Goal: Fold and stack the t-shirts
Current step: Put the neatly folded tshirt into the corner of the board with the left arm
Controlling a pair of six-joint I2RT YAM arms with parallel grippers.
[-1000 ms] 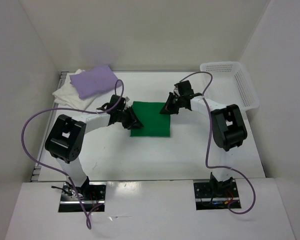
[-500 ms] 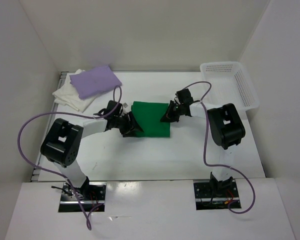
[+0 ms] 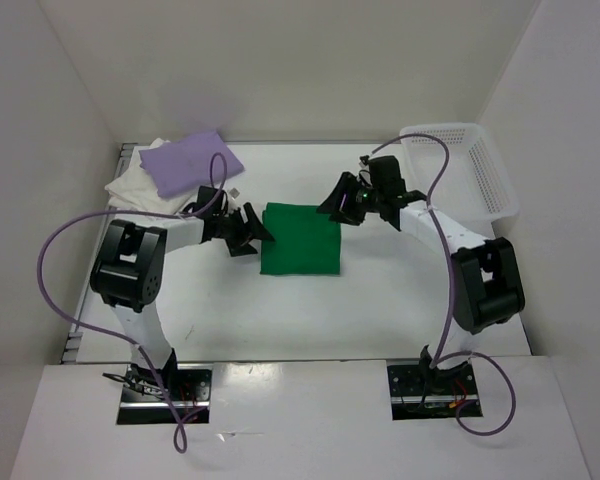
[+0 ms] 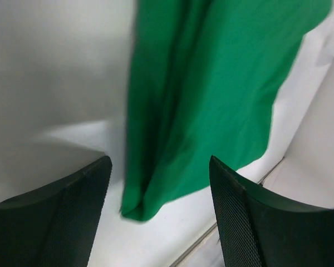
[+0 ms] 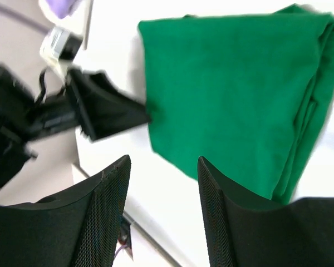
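Observation:
A folded green t-shirt [image 3: 300, 240] lies flat in the middle of the table. My left gripper [image 3: 252, 231] sits just off its left edge, open and holding nothing; in the left wrist view the green t-shirt [image 4: 211, 83] lies ahead of the left gripper [image 4: 158, 164], a folded corner pointing between the fingers. My right gripper [image 3: 336, 204] hovers over the back right corner, open and empty. The right wrist view looks down past the right gripper [image 5: 164, 161] on the green t-shirt [image 5: 228, 89] and the left gripper [image 5: 103, 111]. A folded purple t-shirt [image 3: 185, 162] rests on a white one [image 3: 138, 195] at the back left.
A white plastic basket [image 3: 460, 165] stands at the back right corner. White walls enclose the table on the left, back and right. Purple cables loop from both arms over the table's sides.
Both grippers have opened and let go of the green t-shirt. The left one has drawn back to the left, the right one has pulled up and back toward the far right.

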